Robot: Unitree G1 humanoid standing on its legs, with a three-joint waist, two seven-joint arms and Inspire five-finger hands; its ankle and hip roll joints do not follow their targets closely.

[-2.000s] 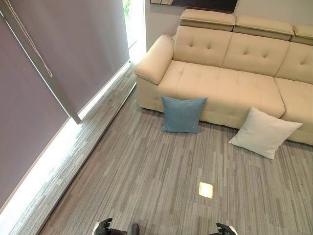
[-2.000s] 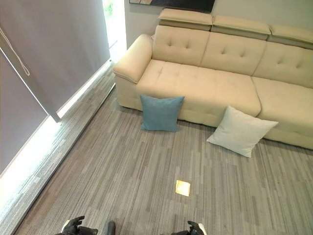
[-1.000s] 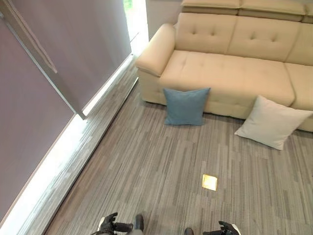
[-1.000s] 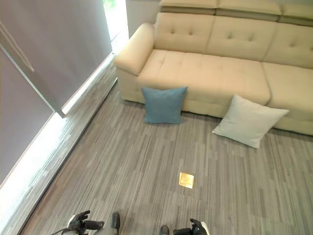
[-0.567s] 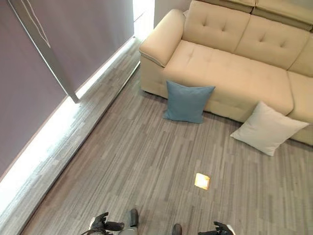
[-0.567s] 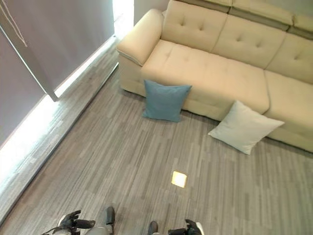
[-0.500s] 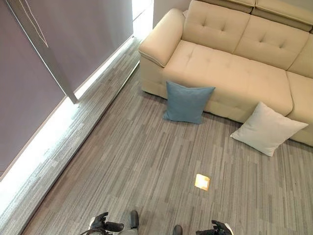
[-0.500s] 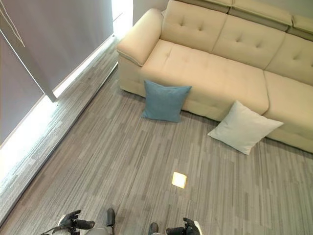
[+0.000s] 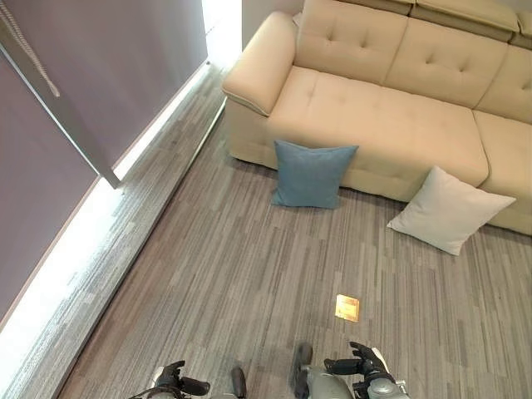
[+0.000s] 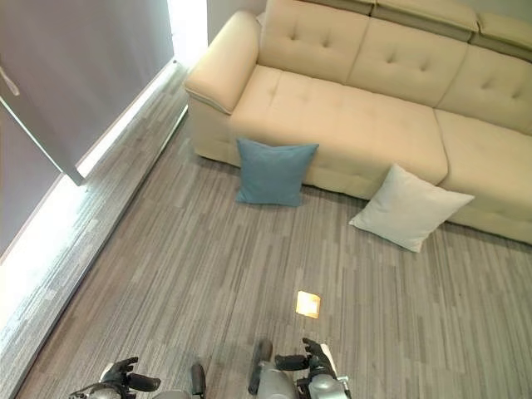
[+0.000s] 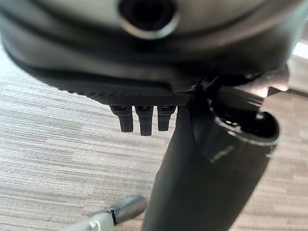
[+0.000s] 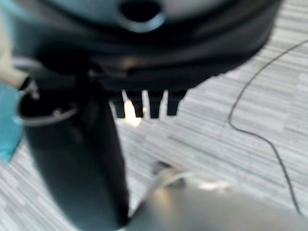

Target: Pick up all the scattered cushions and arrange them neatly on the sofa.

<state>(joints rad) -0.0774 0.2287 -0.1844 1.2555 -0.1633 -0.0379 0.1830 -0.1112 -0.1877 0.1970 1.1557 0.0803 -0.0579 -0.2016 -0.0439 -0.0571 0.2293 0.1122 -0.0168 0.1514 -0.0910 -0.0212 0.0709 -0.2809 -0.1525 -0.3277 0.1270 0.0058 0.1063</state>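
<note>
cushions (image 9: 311,174) on floor before sofa (image 9: 391,116)

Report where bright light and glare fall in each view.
Left eye view: daylight washes out the floor strip below the blind and the window gap beside the sofa; the small floor plate gleams. Right wrist view: a glaring spot, probably that plate. Left wrist view: one bright patch at a corner.

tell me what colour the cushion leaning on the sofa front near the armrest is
Blue. The blue cushion shows best in the left eye view.
</note>
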